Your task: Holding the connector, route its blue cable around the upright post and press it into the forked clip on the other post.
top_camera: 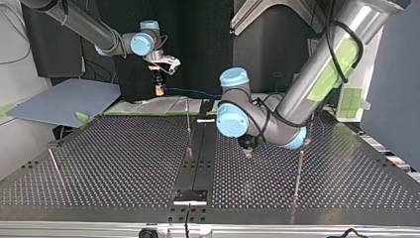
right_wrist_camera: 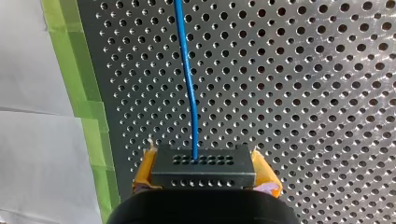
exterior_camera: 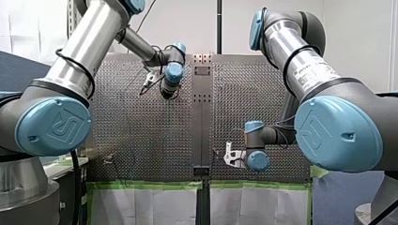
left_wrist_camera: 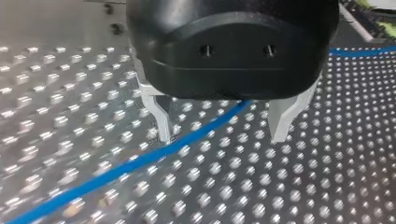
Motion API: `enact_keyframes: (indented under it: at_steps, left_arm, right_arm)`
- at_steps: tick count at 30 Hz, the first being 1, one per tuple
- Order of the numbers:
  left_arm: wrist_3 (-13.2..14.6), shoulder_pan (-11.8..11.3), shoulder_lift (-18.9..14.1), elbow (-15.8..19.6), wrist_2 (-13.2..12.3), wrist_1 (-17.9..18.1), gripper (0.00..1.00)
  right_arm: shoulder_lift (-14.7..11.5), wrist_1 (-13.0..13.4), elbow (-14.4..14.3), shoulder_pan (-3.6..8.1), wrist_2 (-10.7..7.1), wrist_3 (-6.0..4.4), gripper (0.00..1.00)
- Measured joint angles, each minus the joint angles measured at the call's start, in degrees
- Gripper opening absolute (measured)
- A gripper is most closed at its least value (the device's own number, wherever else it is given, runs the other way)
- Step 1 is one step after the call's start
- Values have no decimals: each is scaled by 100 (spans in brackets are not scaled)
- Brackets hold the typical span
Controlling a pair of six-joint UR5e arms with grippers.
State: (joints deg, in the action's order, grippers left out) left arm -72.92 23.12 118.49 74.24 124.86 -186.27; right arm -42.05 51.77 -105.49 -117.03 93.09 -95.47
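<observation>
At right gripper [right_wrist_camera: 203, 176], connector [right_wrist_camera: 203, 165] clamped by its ends, blue cable [right_wrist_camera: 186, 79] straight ahead, left gripper [left_wrist_camera: 222, 138] spread.

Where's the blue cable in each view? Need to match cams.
Front view: too thin to make out.
Top view: blue cable runs from my right pincer toward the centre.
Left wrist view: lies between the fingers of my left pincer.
Right wrist view: leaves the connector, ahead of the pincer.
Shared landmark: the perforated table.

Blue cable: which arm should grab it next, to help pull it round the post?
My left arm. My left gripper hangs open over the blue cable, which runs between its fingers, so probably it only needs to close. My right gripper is busy, shut on the connector.
</observation>
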Motion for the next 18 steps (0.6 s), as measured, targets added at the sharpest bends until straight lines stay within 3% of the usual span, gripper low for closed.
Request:
enact_keyframes:
  at_steps: [7, 18]
  left_arm:
    - [66, 76, 329, 14, 30, 122, 100]
    - [284, 158, 660, 145, 313, 225, 100]
  right_arm:
    - [0, 9, 1, 0, 0, 0, 0]
    - [1, 28, 2, 0, -5, -3, 0]
